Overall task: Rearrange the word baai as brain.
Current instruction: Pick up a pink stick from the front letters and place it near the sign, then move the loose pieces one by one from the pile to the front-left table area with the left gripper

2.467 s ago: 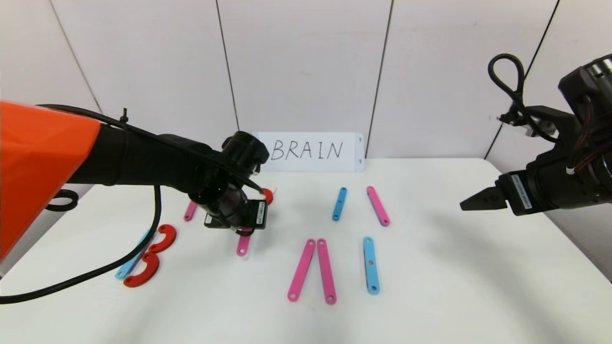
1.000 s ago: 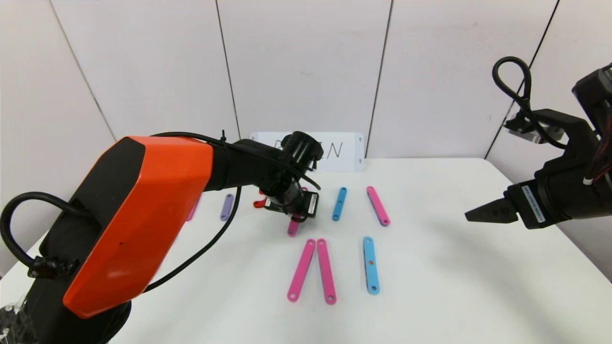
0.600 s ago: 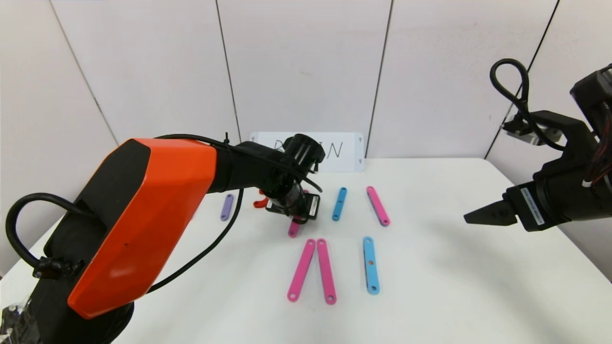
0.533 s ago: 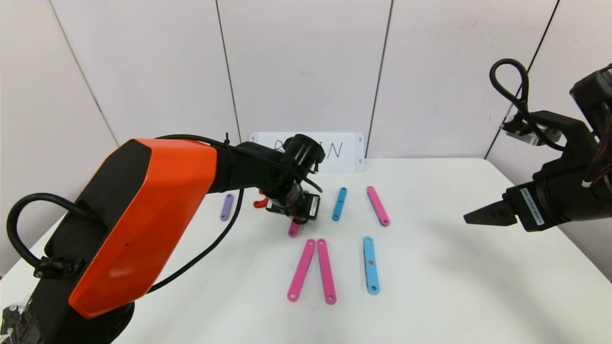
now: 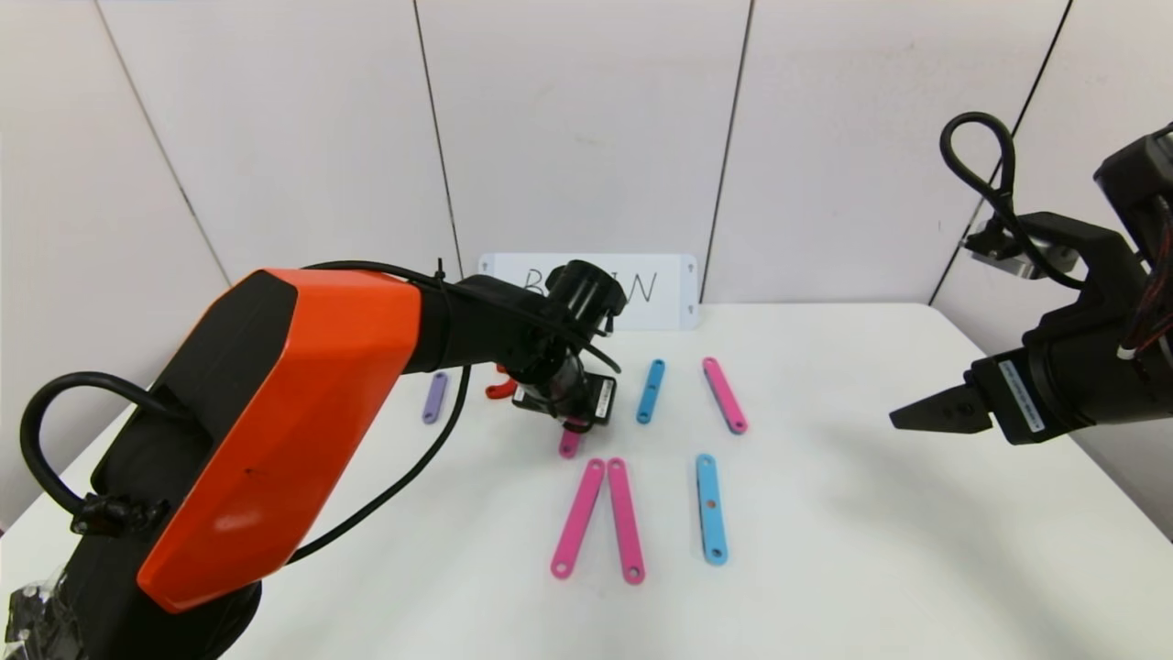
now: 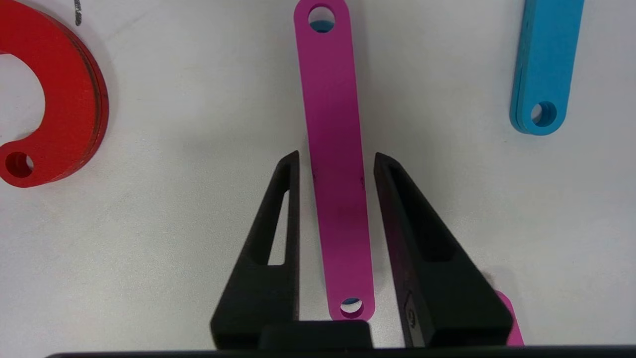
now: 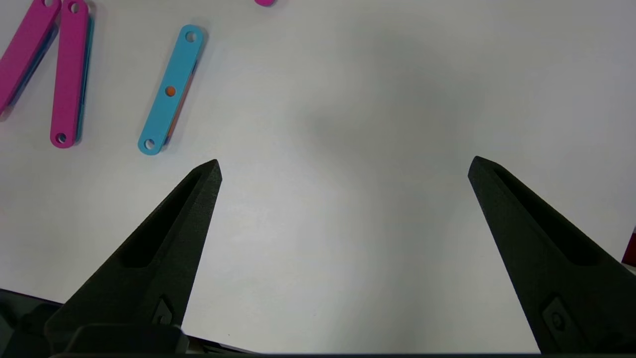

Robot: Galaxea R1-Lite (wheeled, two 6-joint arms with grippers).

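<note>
My left gripper [image 5: 575, 423] is low over the table's middle back and stands open a little. Its fingers straddle a pink strip [image 6: 335, 124] that lies flat on the table, with a thin gap on each side. Only that strip's near end [image 5: 568, 445] shows in the head view. A red C-shaped curve [image 5: 499, 387] lies just left of it, and a blue strip [image 5: 651, 390] just right. A purple strip [image 5: 434, 397] lies farther left. My right gripper [image 5: 903, 420] hovers wide open and empty over the table's right side.
Two pink strips [image 5: 579, 518] [image 5: 625, 520] form a narrow inverted V at the front, with a blue strip [image 5: 711, 509] beside them. Another pink strip [image 5: 724, 394] lies behind. The white BRAIN card [image 5: 655, 289] stands at the wall. My left arm hides the table's left.
My left arm has swung from the table's left to its middle, bringing the pink strip along. In the last half second it edged slightly right. The right arm barely moved.
</note>
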